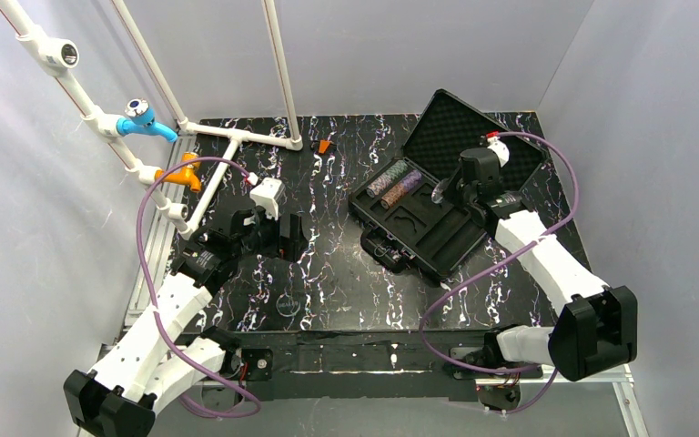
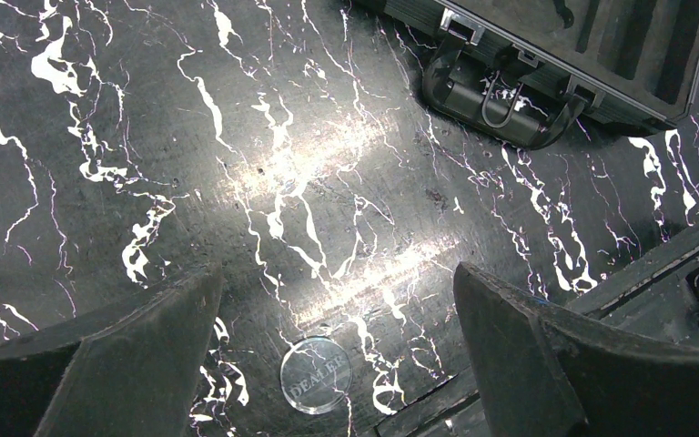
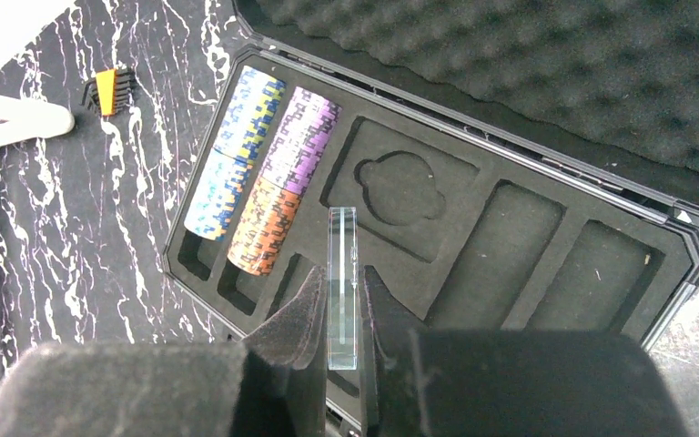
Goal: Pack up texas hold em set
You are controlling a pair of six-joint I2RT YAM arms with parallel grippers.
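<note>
While the black case lay open on the table, right of centre, four chip stacks filled two end slots of its tray. The right gripper pinched a clear flat piece above the tray. The left gripper hung wide open.

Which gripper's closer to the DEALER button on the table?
Left. The left gripper hangs open above the table, with the DEALER button lying just below its fingers in its wrist view. The right gripper is off over the open case, shut on a clear disc.
</note>
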